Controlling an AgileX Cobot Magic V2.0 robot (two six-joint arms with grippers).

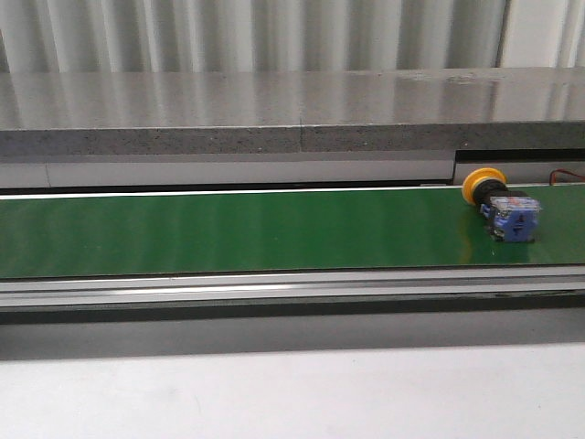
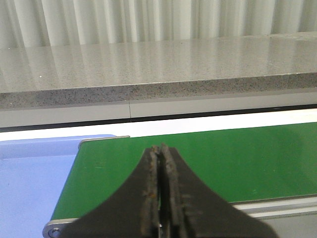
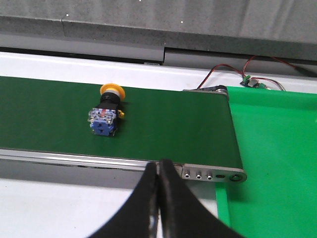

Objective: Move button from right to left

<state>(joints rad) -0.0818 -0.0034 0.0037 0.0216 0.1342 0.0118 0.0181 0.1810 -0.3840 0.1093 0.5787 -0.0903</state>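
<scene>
I see the button (image 1: 501,205) lying on its side at the right end of the green belt (image 1: 228,229), untouched. Both my hands, left (image 2: 161,191) and right (image 3: 157,198), are pinched closed and empty. I judge nothing done yet.

Front view faces belt (image 1: 228,229) side-on; wrist views overlook opposite belt ends

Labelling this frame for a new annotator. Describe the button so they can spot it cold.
Find the long green belt running across the front view, below the grey stone ledge. Near its right end, lying on its side, is the button. It is the only object on the belt: round yellow-orange cap toward the ledge, black collar, translucent blue-grey block toward the camera.
</scene>
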